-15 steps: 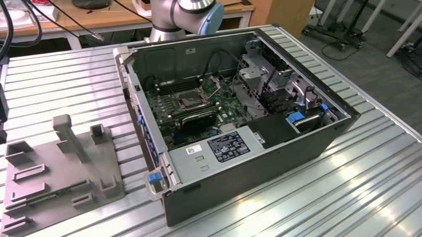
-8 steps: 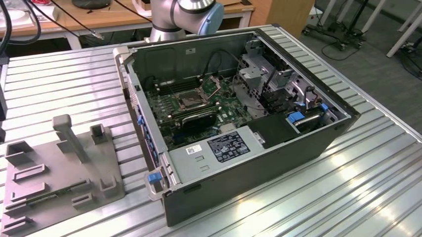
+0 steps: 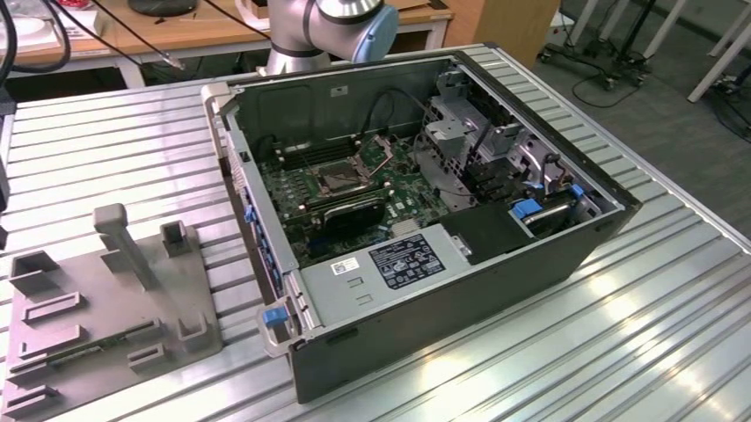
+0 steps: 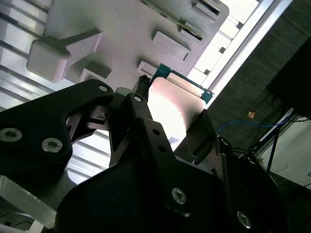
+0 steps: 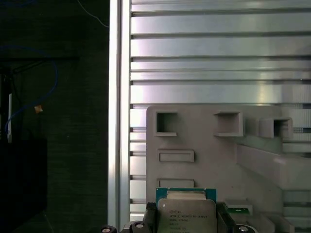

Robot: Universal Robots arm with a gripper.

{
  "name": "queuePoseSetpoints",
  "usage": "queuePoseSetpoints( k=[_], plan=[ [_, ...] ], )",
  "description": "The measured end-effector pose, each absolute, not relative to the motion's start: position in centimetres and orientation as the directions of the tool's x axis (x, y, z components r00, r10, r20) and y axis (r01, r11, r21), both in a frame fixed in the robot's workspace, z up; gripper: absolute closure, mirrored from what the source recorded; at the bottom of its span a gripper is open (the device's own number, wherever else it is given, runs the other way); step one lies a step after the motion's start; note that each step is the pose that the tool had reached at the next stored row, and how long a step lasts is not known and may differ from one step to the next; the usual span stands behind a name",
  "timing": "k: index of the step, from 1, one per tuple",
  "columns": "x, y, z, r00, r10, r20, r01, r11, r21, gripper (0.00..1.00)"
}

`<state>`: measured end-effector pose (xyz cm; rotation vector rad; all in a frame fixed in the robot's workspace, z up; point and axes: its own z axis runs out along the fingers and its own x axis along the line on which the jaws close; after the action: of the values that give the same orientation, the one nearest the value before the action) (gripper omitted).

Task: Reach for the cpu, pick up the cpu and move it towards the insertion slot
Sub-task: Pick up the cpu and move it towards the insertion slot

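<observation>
Fingers (image 4: 199,138) gripping the cpu (image 4: 170,104) by its edges, grey fixture plate (image 4: 126,29) behind it, insertion slot (image 3: 334,178) mid-frame in the exterior view

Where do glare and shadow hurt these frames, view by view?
Second wrist view: glare washes the cpu face out to white, and the gripper is a dark silhouette. First wrist view: bright bands lie across the table, with darkness beyond its edge. Exterior view: glare on the table at the exterior view's right, and the inside of the computer case is shaded.
</observation>
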<state>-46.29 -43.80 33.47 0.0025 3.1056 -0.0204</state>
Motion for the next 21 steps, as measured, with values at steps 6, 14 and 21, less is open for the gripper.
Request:
queuePoseSetpoints(
  k=[6,14,21],
  plan=[
    [-46.3,-43.8,33.8,-0.999,0.001,-0.037,0.002,1.0,-0.013,0.45],
    [-46.3,-43.8,34.2,-0.999,0.001,-0.039,0.002,1.0,-0.013,0.45],
    [-46.4,-43.8,34.5,-0.999,0.001,-0.041,0.002,1.0,-0.013,0.45]
  ],
)
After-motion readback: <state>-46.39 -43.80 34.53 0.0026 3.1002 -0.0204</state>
